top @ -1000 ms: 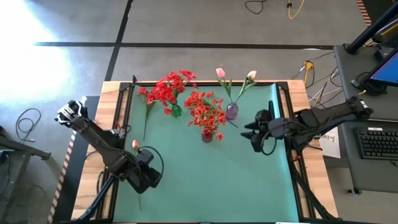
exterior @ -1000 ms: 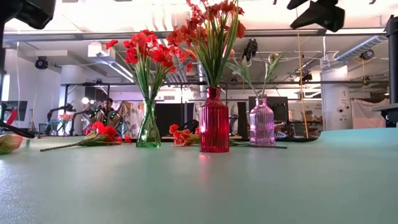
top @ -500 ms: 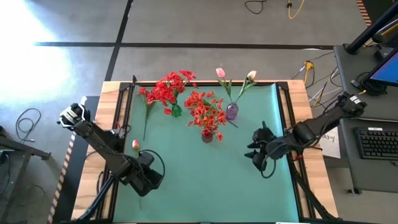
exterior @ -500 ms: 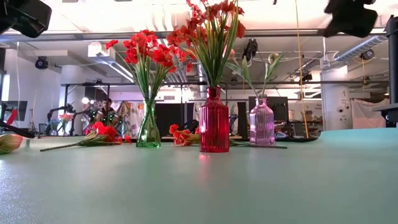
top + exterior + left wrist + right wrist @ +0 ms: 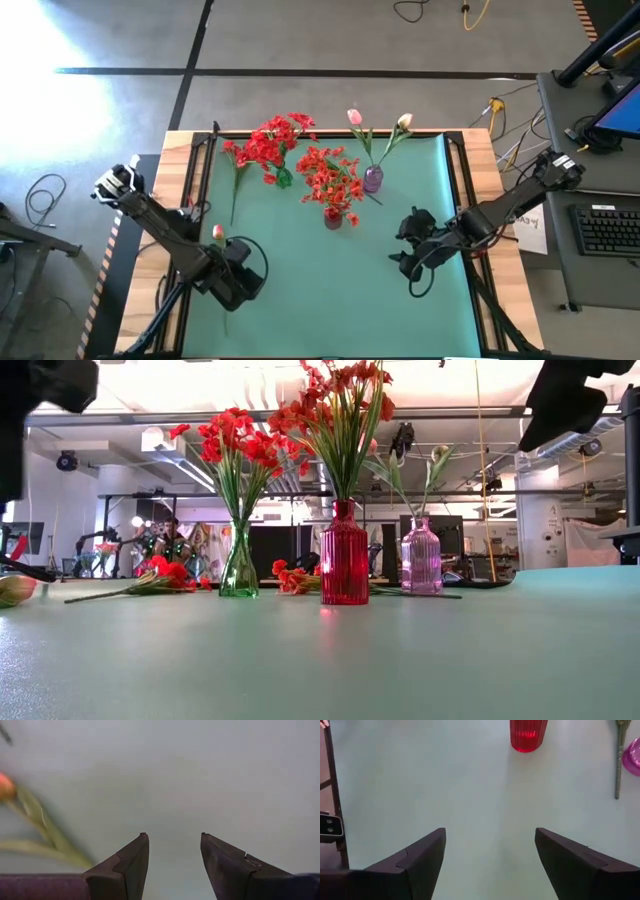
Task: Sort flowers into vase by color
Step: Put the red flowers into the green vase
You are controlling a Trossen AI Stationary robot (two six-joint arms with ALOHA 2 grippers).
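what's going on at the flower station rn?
Flower sorting, between picks. The left tool is open above the mat beside a loose pink tulip at the left edge, nothing held. The right tool is open and empty over bare mat on the right. Red blooms sit in the green vase and red vase, tulips in the pink vase. A red stem lies loose on the mat.

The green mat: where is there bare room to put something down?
The mat's near half is bare between the left gripper and right gripper. It is crowded at the far edge: green vase, red vase, pink vase, plus a loose tulip at left.
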